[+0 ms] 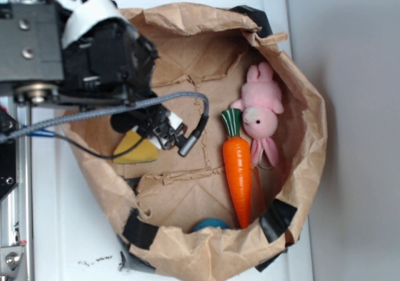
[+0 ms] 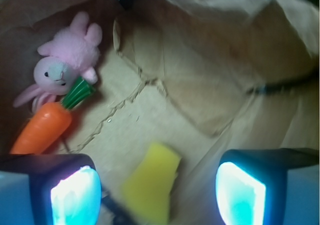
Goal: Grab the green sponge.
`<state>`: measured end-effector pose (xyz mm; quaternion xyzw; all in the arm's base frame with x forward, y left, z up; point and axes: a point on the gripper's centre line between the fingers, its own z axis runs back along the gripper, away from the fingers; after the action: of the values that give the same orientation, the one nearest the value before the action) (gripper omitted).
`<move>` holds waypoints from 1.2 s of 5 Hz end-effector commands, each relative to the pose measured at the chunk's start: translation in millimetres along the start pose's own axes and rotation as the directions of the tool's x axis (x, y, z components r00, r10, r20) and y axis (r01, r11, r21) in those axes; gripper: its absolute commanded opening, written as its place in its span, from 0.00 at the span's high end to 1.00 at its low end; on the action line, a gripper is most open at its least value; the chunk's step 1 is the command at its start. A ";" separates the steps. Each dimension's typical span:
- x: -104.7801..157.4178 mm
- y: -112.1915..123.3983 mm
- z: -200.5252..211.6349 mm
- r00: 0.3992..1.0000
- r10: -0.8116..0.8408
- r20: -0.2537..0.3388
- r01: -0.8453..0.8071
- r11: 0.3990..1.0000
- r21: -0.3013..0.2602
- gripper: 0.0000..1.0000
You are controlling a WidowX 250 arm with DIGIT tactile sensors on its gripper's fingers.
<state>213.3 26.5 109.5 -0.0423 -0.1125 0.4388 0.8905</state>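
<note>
Reaching down into paper bag (image 1: pixel 300 125) | hovering gripper (image 2: pixel 157 192) over green sponge (image 2: pixel 150 187) | holding fingers (image 2: pixel 75 197) spread, sponge lying between, ungrasped

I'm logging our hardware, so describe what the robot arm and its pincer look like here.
The arm is black, bulky and blocky, with a white band near its top. A grey braided cable loops across it to a plug, with thin black and blue wires beside it. The pincer has dark fingers with pale, glowing pads.
</note>
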 end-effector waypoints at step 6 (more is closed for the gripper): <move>-2.4 1.1 -41.1 0.999 0.052 -0.010 -0.051 0.998 0.042 0.00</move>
<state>218.7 17.5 63.1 -0.0226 -0.0849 0.4601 0.8835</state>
